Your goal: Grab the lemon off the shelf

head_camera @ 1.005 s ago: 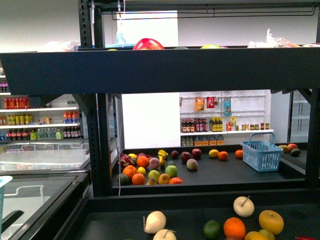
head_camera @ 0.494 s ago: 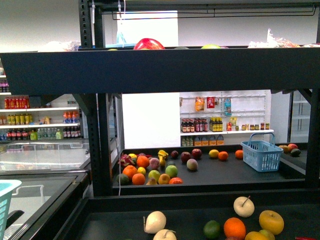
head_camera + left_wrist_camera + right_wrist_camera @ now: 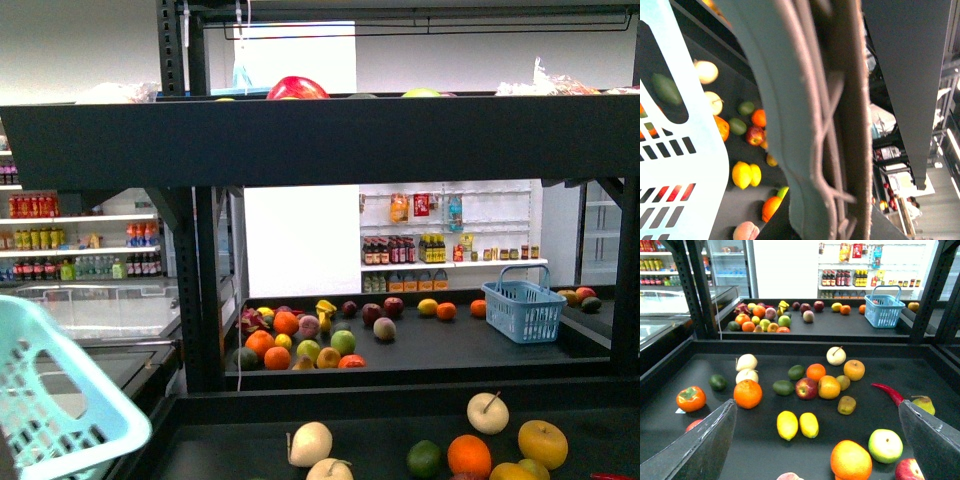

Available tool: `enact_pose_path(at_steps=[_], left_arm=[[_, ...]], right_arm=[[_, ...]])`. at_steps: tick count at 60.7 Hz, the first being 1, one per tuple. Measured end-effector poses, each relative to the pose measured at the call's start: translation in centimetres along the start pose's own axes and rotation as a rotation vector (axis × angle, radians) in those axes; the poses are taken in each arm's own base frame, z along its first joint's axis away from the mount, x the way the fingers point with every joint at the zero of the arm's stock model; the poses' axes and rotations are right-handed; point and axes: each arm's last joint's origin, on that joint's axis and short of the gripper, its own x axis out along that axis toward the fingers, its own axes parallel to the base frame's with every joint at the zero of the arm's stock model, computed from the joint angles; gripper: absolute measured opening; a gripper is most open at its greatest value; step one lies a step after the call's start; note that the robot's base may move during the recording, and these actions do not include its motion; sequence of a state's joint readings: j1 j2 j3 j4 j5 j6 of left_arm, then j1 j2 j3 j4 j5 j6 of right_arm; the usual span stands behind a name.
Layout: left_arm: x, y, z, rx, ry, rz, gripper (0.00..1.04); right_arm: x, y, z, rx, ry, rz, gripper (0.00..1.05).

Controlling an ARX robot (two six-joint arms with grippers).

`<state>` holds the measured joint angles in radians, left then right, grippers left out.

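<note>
Two lemons [image 3: 787, 425] lie side by side on the shelf's lower tier [image 3: 880, 360], small, smooth and bright yellow. They also show in the left wrist view as the lemons [image 3: 741, 175], below the basket. My right gripper [image 3: 816, 407] is open above that tier, with the lemons between and just beyond its grey fingers [image 3: 700, 445] and nothing held. My left gripper [image 3: 825, 150] is shut on the light blue basket [image 3: 60, 400], whose slotted wall [image 3: 680, 125] fills one side of the left wrist view. The front view does not show the lemons.
Around the lemons lie an orange [image 3: 747, 393], a red apple [image 3: 806, 388], a kiwi [image 3: 846, 404], a red chilli [image 3: 888, 391] and a large yellow-orange fruit [image 3: 851, 460]. The shelf's upper tier [image 3: 320, 140] hangs overhead. A farther rack holds a blue basket [image 3: 524, 308] and more fruit.
The light blue basket has risen into the front view at the lower left, from a mere corner of its rim to most of one side.
</note>
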<state>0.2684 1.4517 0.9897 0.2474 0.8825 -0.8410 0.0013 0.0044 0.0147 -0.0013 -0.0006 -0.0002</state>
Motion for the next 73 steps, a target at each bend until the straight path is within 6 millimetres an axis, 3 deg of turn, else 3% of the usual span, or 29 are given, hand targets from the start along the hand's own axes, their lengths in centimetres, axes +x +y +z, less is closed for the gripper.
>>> enact_pose_path(at_steps=[20,37,49,57,60,62,69,73], left_arm=[[6.5,-3.2,-4.8,0.053,0.082,-0.12,0.08],[12.8,-5.8,-8.7,-0.002,0.197,-0.181,0.08],[15.0,-7.7,-10.3,0.003,0.241,-0.224,0.08],[15.5,-7.7,-10.9,-0.001,0.247,-0.217,0.08],[15.5,-7.7,-10.9,-0.003,0.249,-0.216,0.08],[15.6,-7.6,-10.9,-0.005,0.249,-0.215,0.08],[15.6,-7.7,-10.9,-0.004,0.246,-0.215,0.08],[15.6,-7.7,-10.9,-0.007,0.246,-0.214,0.08]], right_arm=[[0.0,0.0,0.0,0.0,0.0,0.0,0.97],[0.0,0.0,0.0,0.0,0.0,0.0,0.97],[0.0,0.0,0.0,0.0,0.0,0.0,0.97],[0.0,0.0,0.0,0.0,0.002,-0.006,0.97],[0.1,-0.1,-0.2,0.007,0.109,-0.104,0.97],[0.6,-0.3,-0.3,-0.004,0.221,-0.208,0.97],[3.1,-1.3,-0.3,0.015,0.361,-0.22,0.97],[6.3,-2.1,0.0,0.013,0.41,-0.175,0.97]])
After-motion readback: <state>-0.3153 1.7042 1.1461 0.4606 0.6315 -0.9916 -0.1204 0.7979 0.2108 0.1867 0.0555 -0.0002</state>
